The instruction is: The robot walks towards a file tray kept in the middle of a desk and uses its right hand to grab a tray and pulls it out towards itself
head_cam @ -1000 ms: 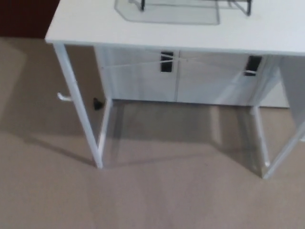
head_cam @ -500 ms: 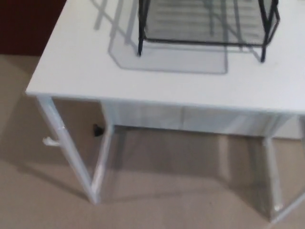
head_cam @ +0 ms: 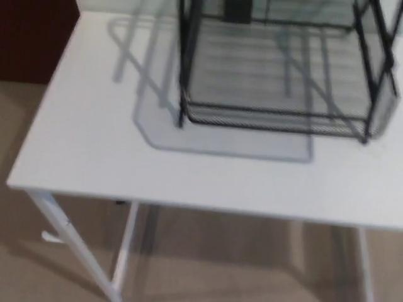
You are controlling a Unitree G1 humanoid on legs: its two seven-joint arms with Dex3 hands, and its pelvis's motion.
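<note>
Neither the left hand nor the right hand is seen in the head view, so whether their fingers are spread or pressed together cannot be told; no arm or forearm is shown either.

The file tray (head_cam: 277,75) is found on the white bench (head_cam: 94,145), toward the far side of the top and right of the picture's middle. It is built of thin black wire, with upright black posts at its near left and near right corners and a mesh bottom tray (head_cam: 271,118) lying low between them. The upper part of the rack is cut off by the top edge of the picture, and its right side runs close to the right edge. A small dark block (head_cam: 237,9) is seen behind the wires near the top; what it is cannot be told. A grey shadow (head_cam: 220,141) is cast on the bench top in front of and to the left of the rack.

The near edge of the bench is crossed diagonally through the lower part of the picture. Below it, white metal legs (head_cam: 75,248) are seen at the left, standing on a beige carpet (head_cam: 25,277). A dark red-brown surface (head_cam: 34,38) is seen at the upper left, beyond the bench.
</note>
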